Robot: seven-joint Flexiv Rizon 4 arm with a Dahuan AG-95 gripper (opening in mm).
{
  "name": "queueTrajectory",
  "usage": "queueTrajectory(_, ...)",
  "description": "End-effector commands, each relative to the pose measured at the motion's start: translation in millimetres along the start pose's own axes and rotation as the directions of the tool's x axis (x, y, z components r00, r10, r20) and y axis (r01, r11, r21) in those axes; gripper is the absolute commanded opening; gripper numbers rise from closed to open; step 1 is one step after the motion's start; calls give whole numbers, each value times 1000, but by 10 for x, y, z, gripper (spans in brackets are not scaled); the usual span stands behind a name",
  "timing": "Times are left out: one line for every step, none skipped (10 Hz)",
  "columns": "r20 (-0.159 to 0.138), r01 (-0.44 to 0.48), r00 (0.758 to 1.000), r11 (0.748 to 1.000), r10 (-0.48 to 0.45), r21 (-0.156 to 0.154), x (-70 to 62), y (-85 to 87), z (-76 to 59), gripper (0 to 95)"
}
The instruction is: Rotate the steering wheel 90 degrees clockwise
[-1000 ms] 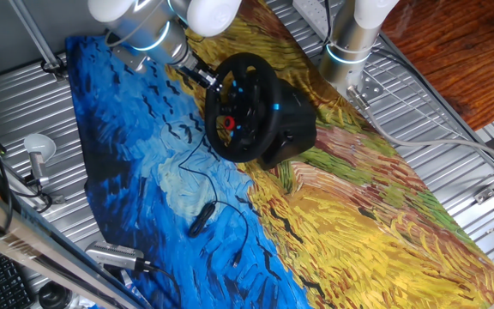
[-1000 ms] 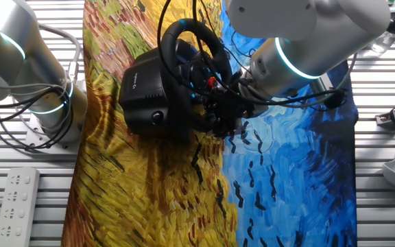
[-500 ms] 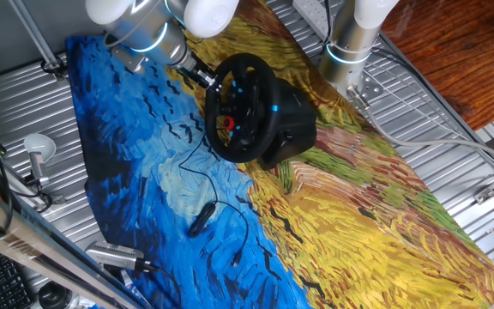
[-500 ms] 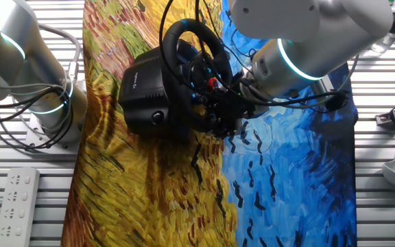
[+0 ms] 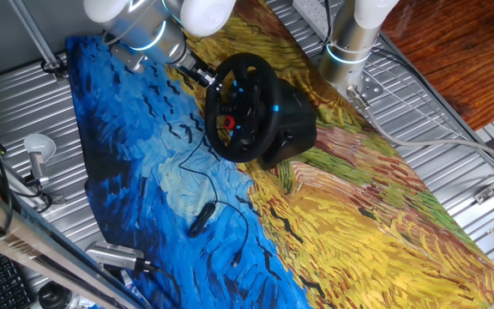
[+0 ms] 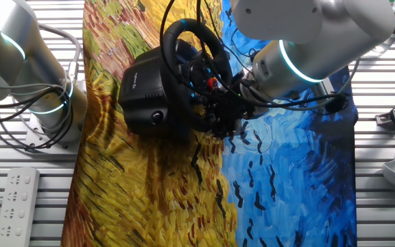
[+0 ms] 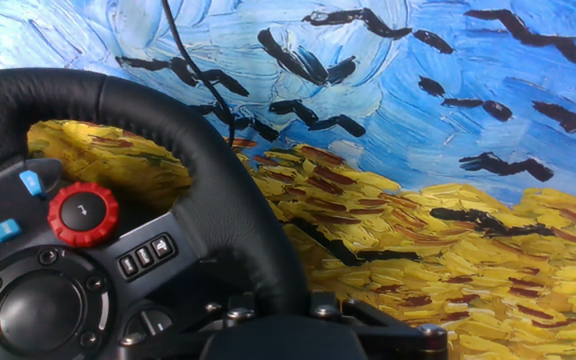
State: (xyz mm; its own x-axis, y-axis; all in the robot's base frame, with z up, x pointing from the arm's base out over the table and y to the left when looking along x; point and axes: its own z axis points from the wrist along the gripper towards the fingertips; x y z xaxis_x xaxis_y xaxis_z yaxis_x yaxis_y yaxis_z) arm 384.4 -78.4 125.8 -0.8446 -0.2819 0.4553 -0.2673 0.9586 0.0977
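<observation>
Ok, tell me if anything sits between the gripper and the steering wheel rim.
Nothing visible does. The gripper is already right at the rim of the steering wheel; in the hand view the rim runs down to the gripper body at the bottom edge. The thin black cable lies on the cloth below, off to the side.

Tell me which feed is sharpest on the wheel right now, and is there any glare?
Hand view: sharpest, steering wheel and red knob crisp, no glare. One fixed view: wheel small but clear. The other fixed view: end effector lost in dark clutter against the rim.
</observation>
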Motion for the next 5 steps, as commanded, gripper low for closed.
queueTrajectory(-5, -8, 1000, 1000, 8, -1, 18, -3, -5, 0)
queueTrajectory(-10, -19, 1000, 1000, 19, -3, 29, -2, -14, 0)
queueTrajectory(-11, -25, 1000, 1000, 25, -4, 33, -2, -15, 0)
queueTrajectory(-12, -34, 999, 999, 34, -5, 41, 1, -5, 0)
queueTrajectory(-11, -42, 999, 999, 42, -6, 49, 2, 0, 0)
